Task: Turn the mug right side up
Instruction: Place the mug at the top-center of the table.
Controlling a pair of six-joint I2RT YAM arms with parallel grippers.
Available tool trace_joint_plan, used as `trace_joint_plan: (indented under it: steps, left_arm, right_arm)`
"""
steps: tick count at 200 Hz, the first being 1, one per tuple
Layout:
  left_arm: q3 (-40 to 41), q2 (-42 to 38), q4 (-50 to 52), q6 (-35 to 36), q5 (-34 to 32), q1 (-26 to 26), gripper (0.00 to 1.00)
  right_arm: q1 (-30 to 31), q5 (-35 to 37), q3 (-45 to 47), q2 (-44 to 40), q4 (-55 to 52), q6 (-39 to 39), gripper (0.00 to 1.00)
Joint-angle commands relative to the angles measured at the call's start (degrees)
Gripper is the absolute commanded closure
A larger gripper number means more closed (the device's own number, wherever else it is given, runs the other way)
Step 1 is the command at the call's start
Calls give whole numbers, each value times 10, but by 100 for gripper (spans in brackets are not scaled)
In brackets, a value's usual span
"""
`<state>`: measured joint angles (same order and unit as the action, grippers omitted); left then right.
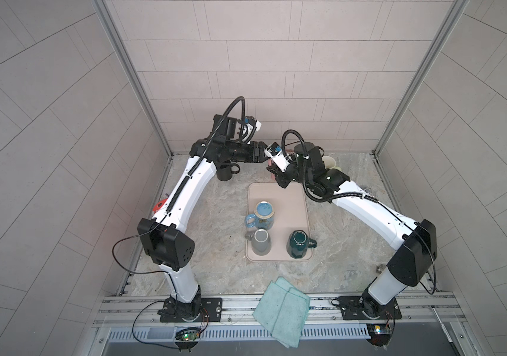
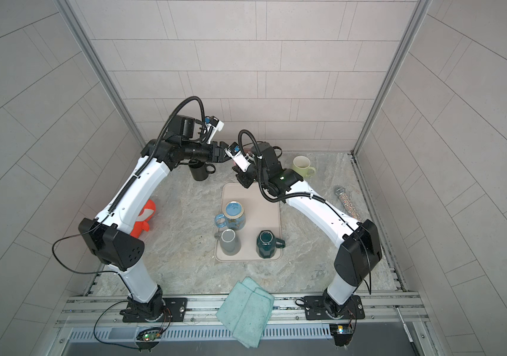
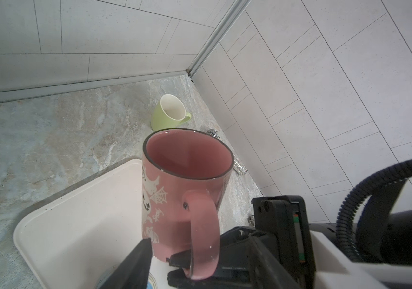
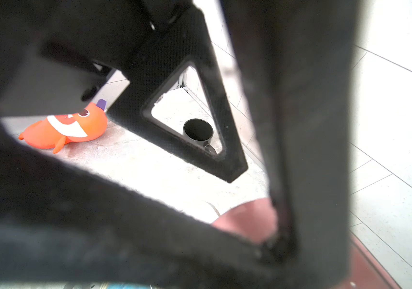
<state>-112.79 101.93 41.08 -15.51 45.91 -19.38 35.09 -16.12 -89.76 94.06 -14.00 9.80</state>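
Lower centre of a top view: teal cloth (image 1: 283, 311) draped over the front rail. Mid-frame: tray (image 1: 297, 197) carrying three mugs (image 1: 263, 214). Over the tray's far corner, pink mug (image 3: 175, 200) is held mouth-up, its handle pinched by right gripper (image 3: 191, 266). Left gripper (image 1: 261, 153) is seen just beside it, jaws apart, one finger (image 3: 137, 262) near the mug wall; contact cannot be told. Farther back: black mug (image 1: 224, 172), pale green mug (image 3: 168, 112).

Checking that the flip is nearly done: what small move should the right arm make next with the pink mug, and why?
Probably lower it straight down and only then let go. The pink mug already stands mouth up, with the right gripper clamped on its handle by the tray corner. Whether its base rests yet is unclear.
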Motion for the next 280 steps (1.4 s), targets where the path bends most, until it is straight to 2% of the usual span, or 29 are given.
trace_joint_plan:
  steps: [1,65,123,173,202,231,259,280]
  left_arm:
    - [-15,24,29,20,-2,-24,37]
    - [9,14,22,11,-16,-24,39]
    - [84,-23,-114,-80,5,-23,38]
    - [59,-25,-67,-49,-5,-23,47]
    - [54,-20,-53,-45,2,-24,63]
    - [54,-21,-44,-38,1,-24,75]
    - [52,-21,-44,-36,-4,-24,100]
    - [54,-23,-46,-34,-15,-25,100]
  right_arm:
    - [14,-39,-38,-6,75,21,100]
    - [12,-49,-27,-18,114,-10,100]
    - [11,-50,-18,-34,141,-27,100]
    - [12,-38,-14,-39,128,-15,100]
    - [12,-35,-14,-38,131,-15,100]
    - [12,-31,-17,-37,128,-7,100]
    - [11,-32,-19,-34,125,-5,100]
    - [12,-32,-15,-34,128,-10,100]
